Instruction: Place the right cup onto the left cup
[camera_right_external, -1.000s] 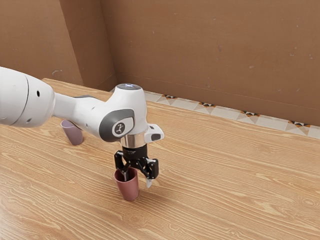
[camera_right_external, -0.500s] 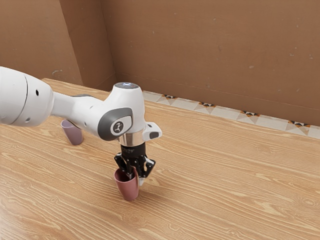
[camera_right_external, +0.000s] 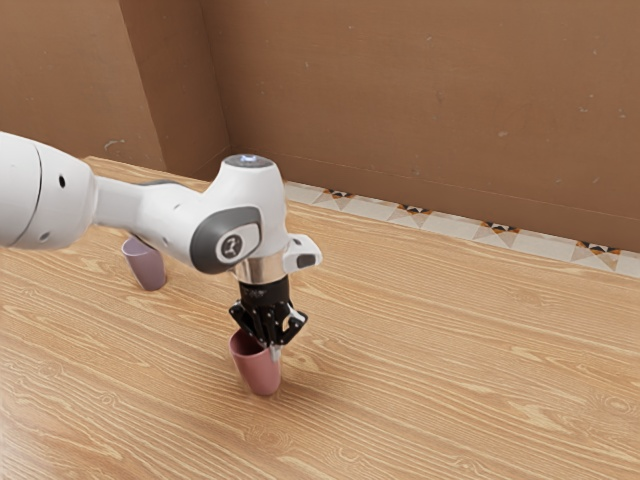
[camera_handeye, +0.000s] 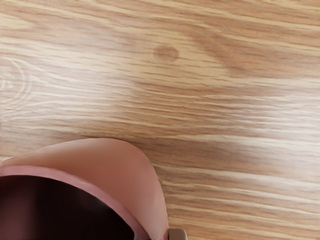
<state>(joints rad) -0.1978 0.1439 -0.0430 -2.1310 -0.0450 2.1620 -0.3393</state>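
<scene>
Carefully, We Lift by One Wall

Our fingers (camera_right_external: 274, 349), nearly together, pinch the pink cup (camera_right_external: 257, 370) by its wall. That off-centre hold could let it swing or slip, knocking the lilac cup (camera_right_external: 147, 267), well apart from them. Since the earlier frame, the pink cup has risen slightly.

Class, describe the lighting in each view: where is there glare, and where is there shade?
Exterior view: pale glare on the table at lower left, faint shade beside the pink cup. Wrist view: whitish sheen on the wood, the cup's inside nearly black.
</scene>
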